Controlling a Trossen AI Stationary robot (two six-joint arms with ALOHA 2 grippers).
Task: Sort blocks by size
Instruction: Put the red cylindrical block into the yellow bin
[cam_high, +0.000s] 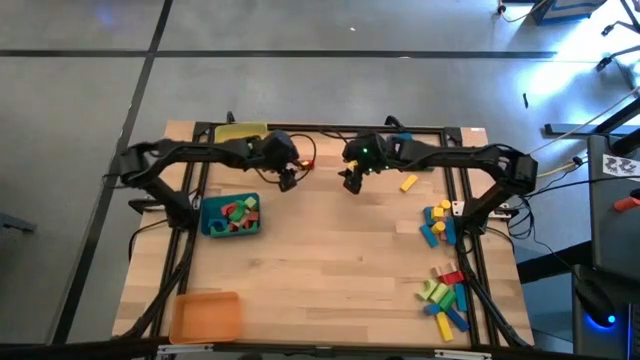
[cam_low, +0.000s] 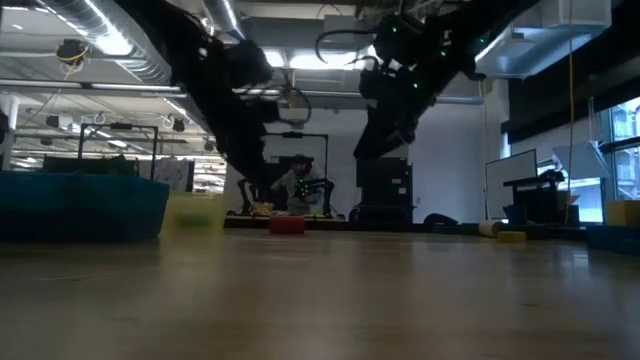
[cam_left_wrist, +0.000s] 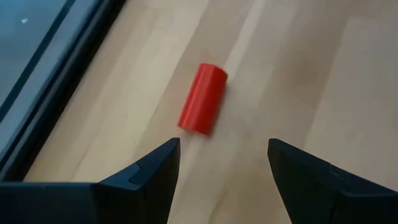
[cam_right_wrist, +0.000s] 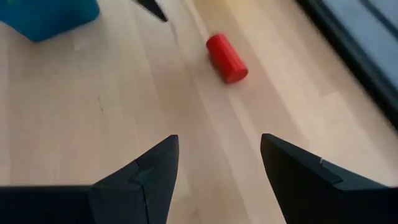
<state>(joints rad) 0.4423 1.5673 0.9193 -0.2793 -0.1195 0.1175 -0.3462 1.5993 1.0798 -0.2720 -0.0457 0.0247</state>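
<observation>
A red cylinder block (cam_left_wrist: 203, 99) lies on its side on the wooden table near the far edge, also seen in the right wrist view (cam_right_wrist: 226, 58), the low view (cam_low: 287, 225) and the high view (cam_high: 304, 162). My left gripper (cam_high: 288, 182) (cam_left_wrist: 224, 146) is open and empty, just short of the cylinder on its left. My right gripper (cam_high: 352, 185) (cam_right_wrist: 219, 140) is open and empty, to the cylinder's right. A blue tray (cam_high: 208, 226) holds several blocks. More blocks lie in two clusters at the right (cam_high: 438, 225) (cam_high: 445, 295), and a lone yellow block (cam_high: 408, 183) lies apart.
A yellow tray (cam_high: 240, 132) stands at the far edge and an orange tray (cam_high: 205, 316) at the near left corner. A dark metal frame (cam_high: 455, 160) borders the table. Bare wood (cam_high: 340, 260) spans the table's middle. The blue tray's corner shows in the right wrist view (cam_right_wrist: 46, 15).
</observation>
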